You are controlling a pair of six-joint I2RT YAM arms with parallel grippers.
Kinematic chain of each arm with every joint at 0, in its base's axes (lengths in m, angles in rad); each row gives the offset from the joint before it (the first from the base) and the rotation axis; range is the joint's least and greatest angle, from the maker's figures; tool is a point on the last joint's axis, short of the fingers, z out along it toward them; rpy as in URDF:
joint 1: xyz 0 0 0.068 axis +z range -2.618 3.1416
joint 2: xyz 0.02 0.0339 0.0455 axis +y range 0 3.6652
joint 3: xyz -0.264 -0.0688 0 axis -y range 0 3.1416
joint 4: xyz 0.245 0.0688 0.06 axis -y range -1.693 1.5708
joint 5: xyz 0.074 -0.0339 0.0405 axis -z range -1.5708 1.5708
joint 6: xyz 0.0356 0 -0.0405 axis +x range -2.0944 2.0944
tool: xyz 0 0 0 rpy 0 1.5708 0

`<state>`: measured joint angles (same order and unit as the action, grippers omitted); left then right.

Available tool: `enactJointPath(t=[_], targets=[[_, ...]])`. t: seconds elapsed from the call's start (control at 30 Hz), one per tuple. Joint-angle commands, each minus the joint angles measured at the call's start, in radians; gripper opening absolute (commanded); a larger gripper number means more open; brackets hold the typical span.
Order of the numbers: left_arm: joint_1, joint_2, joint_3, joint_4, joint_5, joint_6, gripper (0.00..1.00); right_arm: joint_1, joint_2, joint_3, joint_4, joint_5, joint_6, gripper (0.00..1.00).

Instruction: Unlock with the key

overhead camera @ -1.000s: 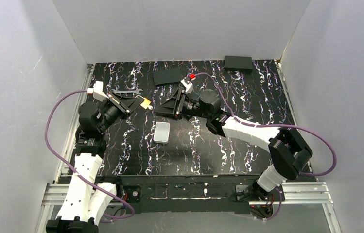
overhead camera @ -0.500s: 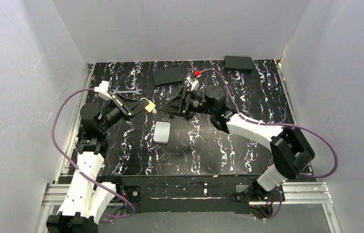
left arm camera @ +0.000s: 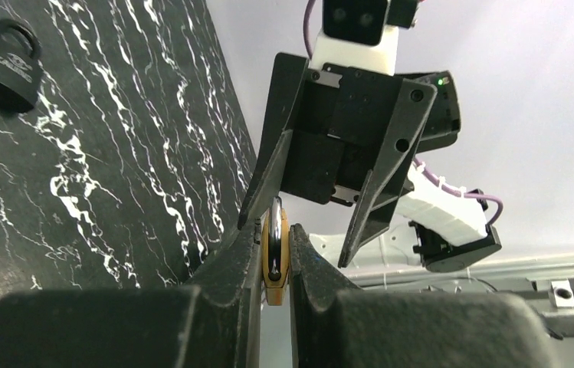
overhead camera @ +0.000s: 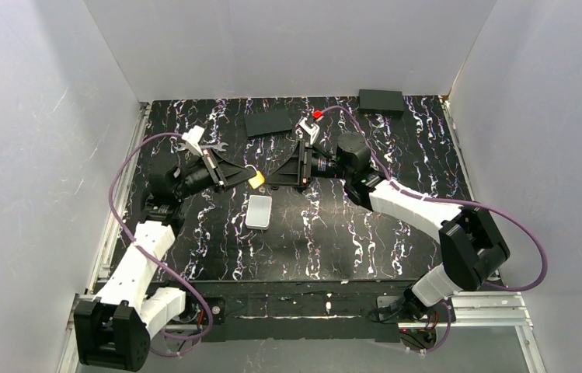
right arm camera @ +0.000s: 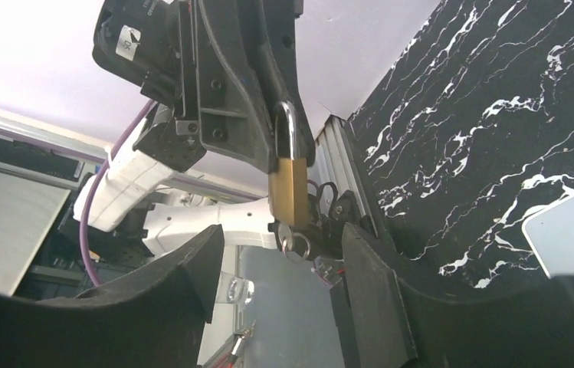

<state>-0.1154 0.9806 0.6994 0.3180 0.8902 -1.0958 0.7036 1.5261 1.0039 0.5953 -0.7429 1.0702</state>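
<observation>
> anyone see where the key [right arm camera: 295, 244] is?

> it dangles under the brass padlock [right arm camera: 290, 192] pinched by the left gripper [left arm camera: 274, 239]. The right gripper [right arm camera: 280, 239] is spread wide, key right at its gap.

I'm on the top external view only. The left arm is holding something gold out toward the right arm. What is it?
Observer: The right wrist view shows a brass padlock, steel shackle upward, clamped in the left gripper.
Operator: Is the key in it?
Observer: It looks so. A small key with a ring sticks out of the underside. The right gripper is wide open, and the key shows in the gap, touching neither finger.
Operator: Any other lock around?
Observer: No. The left wrist view shows a black mug on the table.
</observation>
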Motion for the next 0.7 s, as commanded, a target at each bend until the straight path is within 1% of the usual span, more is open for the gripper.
enactJointPath(t=[0.0, 0.13, 0.23, 0.33, 0.4, 0.43, 0.5, 0.6, 0.63, 0.67], targets=[[-0.06, 0.033, 0.062, 0.068, 0.059, 0.031, 0.0, 0.002, -0.039, 0.017, -0.035, -0.017, -0.063, 0.65], [-0.112, 0.064, 0.081, 0.074, 0.036, 0.043, 0.0, 0.002, -0.029, 0.032, -0.054, -0.031, -0.071, 0.55], [-0.123, 0.081, 0.092, 0.08, 0.027, 0.042, 0.0, 0.002, -0.026, 0.032, -0.059, -0.041, -0.073, 0.48], [-0.128, 0.09, 0.099, 0.087, 0.023, 0.039, 0.0, 0.002, -0.027, 0.033, -0.065, -0.045, -0.078, 0.39], [-0.131, 0.096, 0.102, 0.09, 0.02, 0.037, 0.0, 0.001, -0.029, 0.032, -0.065, -0.049, -0.079, 0.29], [-0.131, 0.1, 0.103, 0.09, 0.019, 0.036, 0.0, 0.002, -0.028, 0.033, -0.064, -0.053, -0.077, 0.27], [-0.131, 0.101, 0.101, 0.092, 0.012, 0.034, 0.0, 0.002, -0.027, 0.031, -0.06, -0.062, -0.071, 0.27], [-0.133, 0.098, 0.096, 0.094, -0.005, 0.03, 0.0, 0.002, -0.023, 0.019, -0.03, -0.081, -0.04, 0.33], [-0.133, 0.099, 0.093, 0.095, -0.012, 0.028, 0.0, 0.002, -0.023, 0.011, -0.009, -0.086, -0.023, 0.32], [-0.133, 0.098, 0.091, 0.095, -0.017, 0.025, 0.0, 0.002, -0.024, 0.003, 0.017, -0.09, -0.005, 0.27]])
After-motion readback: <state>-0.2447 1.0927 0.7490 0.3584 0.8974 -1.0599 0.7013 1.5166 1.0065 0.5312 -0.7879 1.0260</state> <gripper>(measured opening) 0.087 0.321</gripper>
